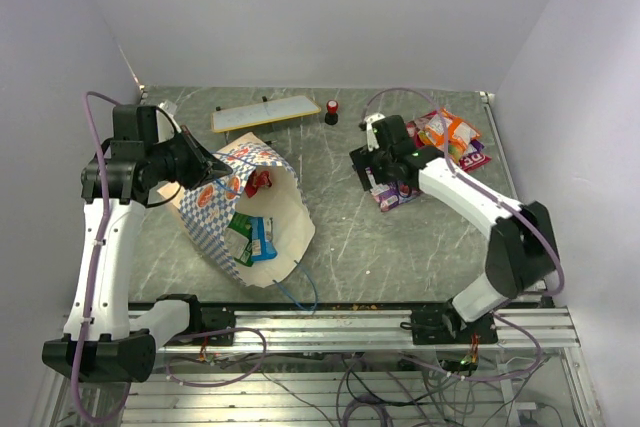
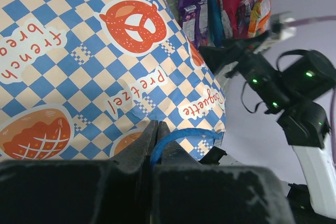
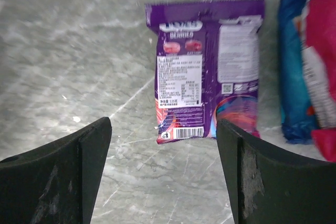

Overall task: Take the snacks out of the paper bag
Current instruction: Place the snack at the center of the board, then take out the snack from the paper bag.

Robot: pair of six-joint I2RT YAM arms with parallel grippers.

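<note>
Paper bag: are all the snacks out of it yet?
Not yet. Done: a pile of packets lies on the table, the purple packet under the open right gripper. In hand: the left gripper is shut on the handle of the bag. Left: a green packet, a blue packet and a red wrapper inside it.

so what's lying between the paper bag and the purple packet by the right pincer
Nothing: the top view shows only bare grey table between the paper bag and the purple packet.
</note>
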